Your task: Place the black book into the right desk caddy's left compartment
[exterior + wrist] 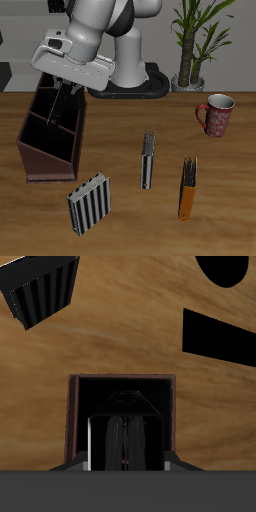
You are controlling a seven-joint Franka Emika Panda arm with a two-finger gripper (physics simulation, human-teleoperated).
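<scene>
Farthest toward the exterior view's left edge, on the wooden surface [120, 125]: the wooden caddy [40, 160], dark reddish-brown, slant-sided, split by inner dividers. Nothing loose visible in the compartments nearer the front edge.

Directly above the caddy's back part: the gripper [68, 98], pointing down into one compartment. Impossible to say from these views which compartment by side name. From the wrist view, looking straight down into that dark pocket, framed by the caddy's rim [72, 416]. Between the two fingers [105, 446]: the black book [125, 434], thin, edge-on, held upright and hanging inside the compartment's mouth. Gripper [125, 448] clenched on the book, jaws narrowed to its thickness. Contact with the compartment floor not discernible.

Next along, near the front edge and just beside the caddy: a striped book [88, 205], upright, angled. Further along, mid-surface: a second, narrower striped book [148, 162]. Beside that, apart from it: an orange-spined book [188, 190]. Farther back: a red patterned mug [215, 113], upright, and behind it a potted plant [195, 40].
</scene>
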